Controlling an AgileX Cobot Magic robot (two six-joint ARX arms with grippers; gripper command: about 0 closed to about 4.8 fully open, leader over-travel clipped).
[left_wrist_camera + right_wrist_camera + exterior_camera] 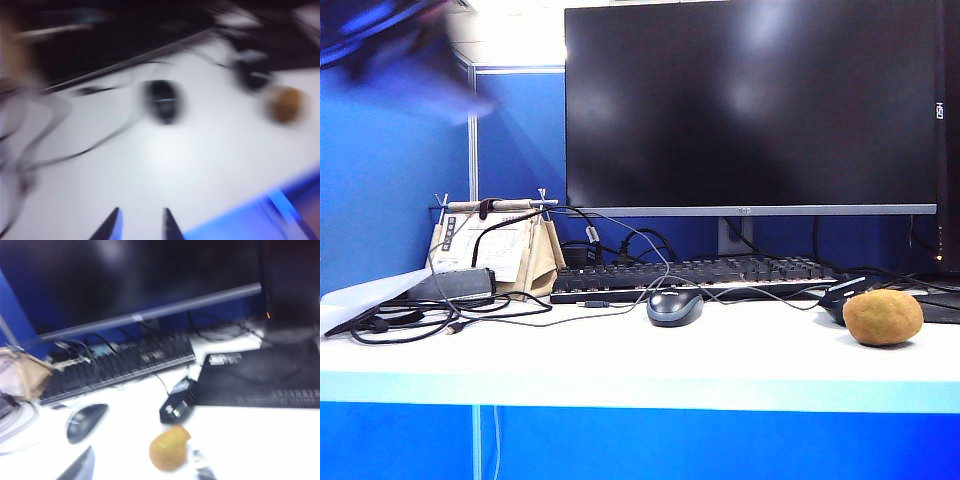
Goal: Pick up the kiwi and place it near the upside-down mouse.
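Two tools counted: left tool (pixel 140 229), tips a narrow gap apart, nothing between; right tool (pixel 140 471), fingers about half open. One kiwi (pixel 883 317), just ahead of the right tool. Two mice: one upside-down mouse (pixel 842 296), just past the kiwi from the right tool; one grey domed mouse (pixel 675 306), straight ahead of the left tool. One keyboard (pixel 690 275), one monitor (pixel 750 105), one bench (pixel 620 355), all beyond both tools.

brown kiwi (pixel 883 317), black upside-down mouse (pixel 842 296), white desk (pixel 620 350)
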